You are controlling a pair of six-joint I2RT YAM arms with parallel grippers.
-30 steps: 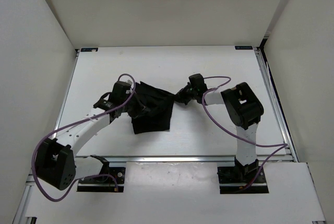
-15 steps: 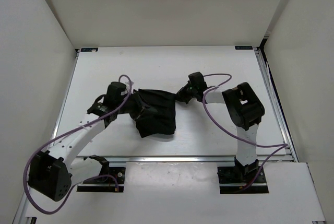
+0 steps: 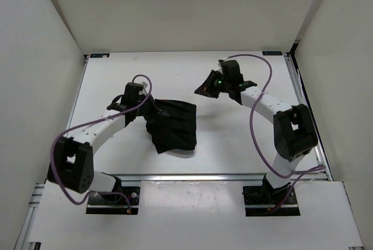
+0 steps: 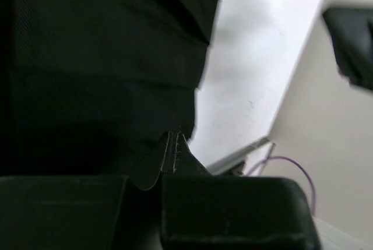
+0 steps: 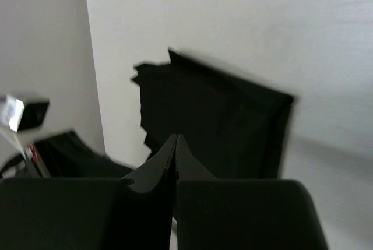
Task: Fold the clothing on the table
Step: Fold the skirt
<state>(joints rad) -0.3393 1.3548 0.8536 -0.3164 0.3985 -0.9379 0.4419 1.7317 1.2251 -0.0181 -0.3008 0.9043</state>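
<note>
Moved: left gripper [image 3: 150, 112] re-set at left edge of clothing [image 3: 175, 126], right gripper [image 3: 204, 89] lifted clear | fingers: both pairs pressed together — whether the left pinches fabric we cannot tell | clothing bunched on the table [image 3: 245, 139], centre-left | we judge it light, limp — take corners | one garment, two grippers

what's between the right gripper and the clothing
Only bare table lies between the right gripper and the clothing. The top view shows this gap, with the gripper clear of the fabric.
</note>
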